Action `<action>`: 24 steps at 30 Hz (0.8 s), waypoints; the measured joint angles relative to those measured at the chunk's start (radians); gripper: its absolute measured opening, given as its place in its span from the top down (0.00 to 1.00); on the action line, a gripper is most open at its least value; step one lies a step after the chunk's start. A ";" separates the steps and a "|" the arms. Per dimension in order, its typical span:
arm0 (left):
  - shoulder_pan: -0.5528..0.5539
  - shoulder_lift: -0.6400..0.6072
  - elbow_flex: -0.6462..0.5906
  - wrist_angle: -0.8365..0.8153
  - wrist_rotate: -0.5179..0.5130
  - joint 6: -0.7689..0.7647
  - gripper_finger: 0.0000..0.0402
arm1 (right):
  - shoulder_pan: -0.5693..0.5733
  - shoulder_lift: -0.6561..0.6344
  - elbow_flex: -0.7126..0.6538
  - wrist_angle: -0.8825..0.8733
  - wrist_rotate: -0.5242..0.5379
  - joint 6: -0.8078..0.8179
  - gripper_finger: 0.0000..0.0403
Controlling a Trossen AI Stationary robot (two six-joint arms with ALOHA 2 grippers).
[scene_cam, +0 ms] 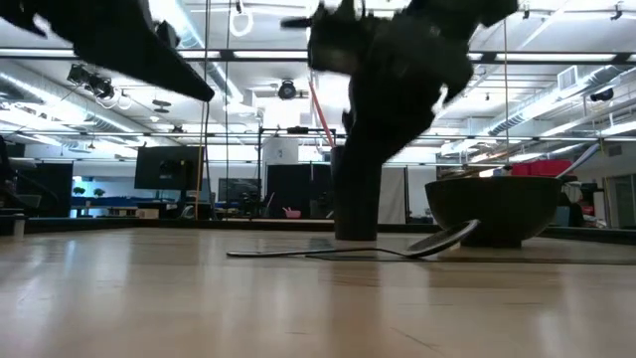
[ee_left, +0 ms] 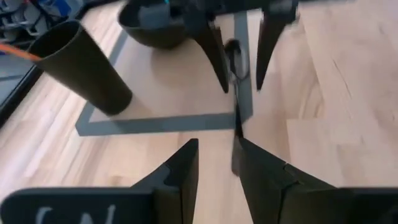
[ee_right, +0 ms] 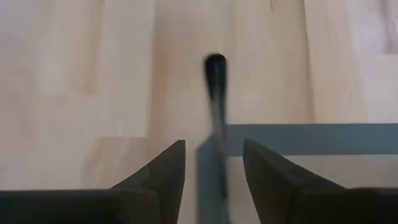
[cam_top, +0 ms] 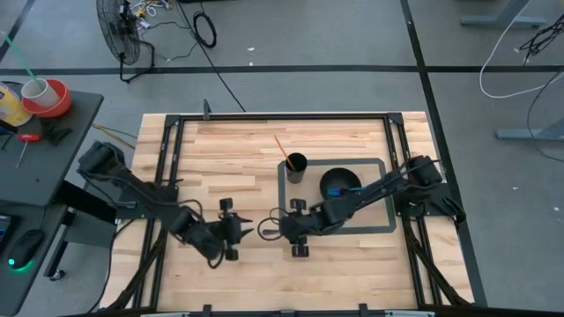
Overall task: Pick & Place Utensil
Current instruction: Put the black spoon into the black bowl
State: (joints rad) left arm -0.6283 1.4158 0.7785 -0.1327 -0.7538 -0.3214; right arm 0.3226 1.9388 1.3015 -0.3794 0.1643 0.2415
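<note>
The dark slim metal spoon lies flat on the wooden bench, across the grey tape outline. The right gripper hovers open astride it, so this looks like pre-grasp: lower, then close. The left gripper waits nearby, open and empty.

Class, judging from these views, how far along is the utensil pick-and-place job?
Done: one orange utensil stands in the cup. In hand: the right gripper hovers open over the dark utensil lying on the table. Left: grasp, lift, place. The left gripper waits nearby.
</note>
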 joint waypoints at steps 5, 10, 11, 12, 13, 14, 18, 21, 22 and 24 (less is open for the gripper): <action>0.036 -0.117 -0.241 0.367 0.027 0.056 0.72 | -0.031 0.050 0.000 -0.025 -0.029 -0.022 0.63; 0.090 -0.181 -0.349 0.511 0.088 0.040 0.72 | -0.042 0.068 0.000 -0.086 -0.046 -0.016 0.64; 0.095 -0.184 -0.356 0.511 0.090 0.039 0.72 | -0.041 0.068 0.000 -0.086 -0.049 -0.016 0.64; 0.099 -0.183 -0.359 0.512 0.093 0.039 0.72 | -0.039 0.068 0.000 -0.081 -0.051 -0.018 0.64; 0.101 -0.183 -0.361 0.512 0.093 0.039 0.72 | -0.037 0.068 0.000 -0.082 -0.053 -0.018 0.64; 0.104 -0.181 -0.361 0.510 0.093 0.038 0.72 | -0.035 0.068 0.000 -0.083 -0.055 -0.017 0.64; 0.110 -0.179 -0.361 0.509 0.097 0.037 0.72 | -0.033 0.068 0.000 -0.085 -0.073 -0.015 0.64; 0.109 -0.179 -0.361 0.518 0.097 0.036 0.72 | -0.033 0.068 -0.006 -0.085 -0.045 -0.016 0.65; 0.109 -0.179 -0.361 0.519 0.097 0.035 0.72 | -0.034 0.068 -0.006 -0.086 -0.044 -0.016 0.66; 0.109 -0.179 -0.361 0.518 0.097 0.019 0.72 | -0.035 0.068 -0.006 -0.079 -0.044 -0.020 0.69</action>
State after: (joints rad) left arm -0.5189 1.2366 0.4171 0.3855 -0.6567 -0.3024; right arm 0.2878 2.0068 1.2957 -0.4584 0.1199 0.2217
